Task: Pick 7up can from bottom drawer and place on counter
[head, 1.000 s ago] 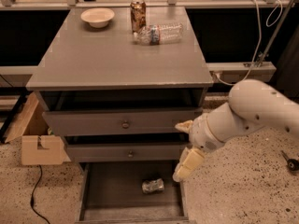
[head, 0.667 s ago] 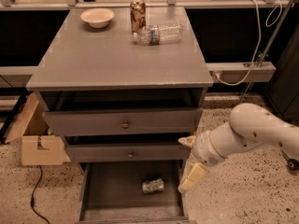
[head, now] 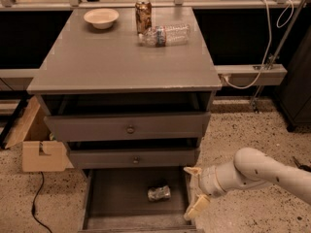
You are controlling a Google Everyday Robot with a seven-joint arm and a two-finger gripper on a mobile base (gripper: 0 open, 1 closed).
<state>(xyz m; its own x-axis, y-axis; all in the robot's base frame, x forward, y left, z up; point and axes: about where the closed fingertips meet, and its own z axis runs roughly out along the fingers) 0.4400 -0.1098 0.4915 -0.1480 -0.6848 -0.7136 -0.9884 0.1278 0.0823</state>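
Note:
The 7up can point(head: 159, 193), silvery and crumpled, lies on its side on the floor of the open bottom drawer point(head: 116, 198), right of middle. My gripper point(head: 193, 190) is open at the drawer's right wall, just right of the can and apart from it. One pale finger point(head: 192, 171) points toward the cabinet and the other point(head: 196, 208) hangs near the drawer's front right corner. The white arm reaches in from the right. The counter point(head: 121, 57) is the grey cabinet top above.
On the counter's far side stand a white bowl point(head: 101, 18), a brown-gold can point(head: 143, 15) and a clear plastic bottle point(head: 165, 35) lying down. Two upper drawer fronts with knobs point(head: 130, 129) sit above. A cardboard box point(head: 39, 149) is on the floor left.
My arm has dropped lower and the gripper has moved down to the drawer's right edge. The can has not moved.

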